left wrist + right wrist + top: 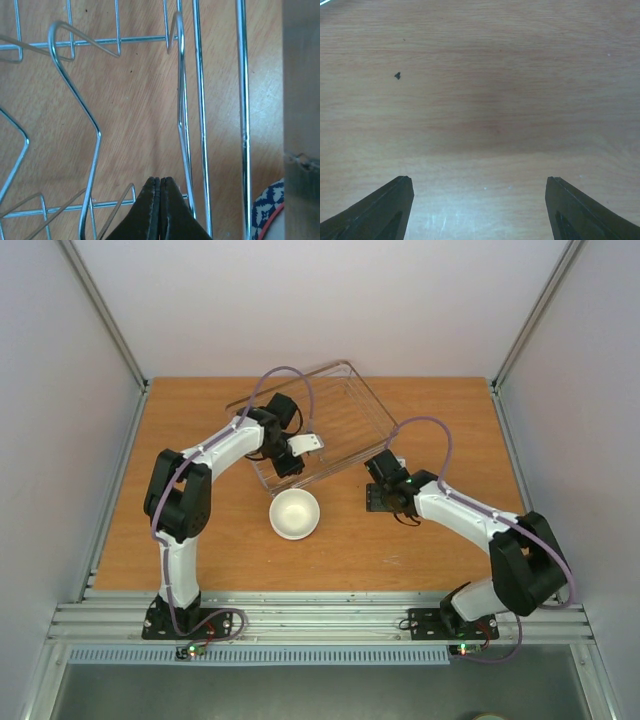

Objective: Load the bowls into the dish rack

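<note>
Left claw (160, 184): pressed fully together and holding nothing; it hangs over the near-left part of the dish rack (372, 400), just above the wire prongs
Right claw (479, 178): spread wide and empty, over bare counter (200, 410) just beside the rack's near-right corner
White bowl (295, 513): upright on the counter, mouth up, just in front of the rack's near edge, in front of the left claw and touching neither claw
The same bowl (267, 212): only a sliver shows in the left wrist view, blue-and-white with a red rim, beyond the rack's side rails
How the white bowl looks: small, round, patterned outside, smooth inside, empty
How it is likely to handle: rigid and light, probably glazed and slick, likely to chip if dropped on the wires
Where to take hold: the rim, one finger inside the wall and one outside, since the body looks too wide and rounded to span
Rack: thin silver wire, low sides, prongs that should hold a bowl on edge
</note>
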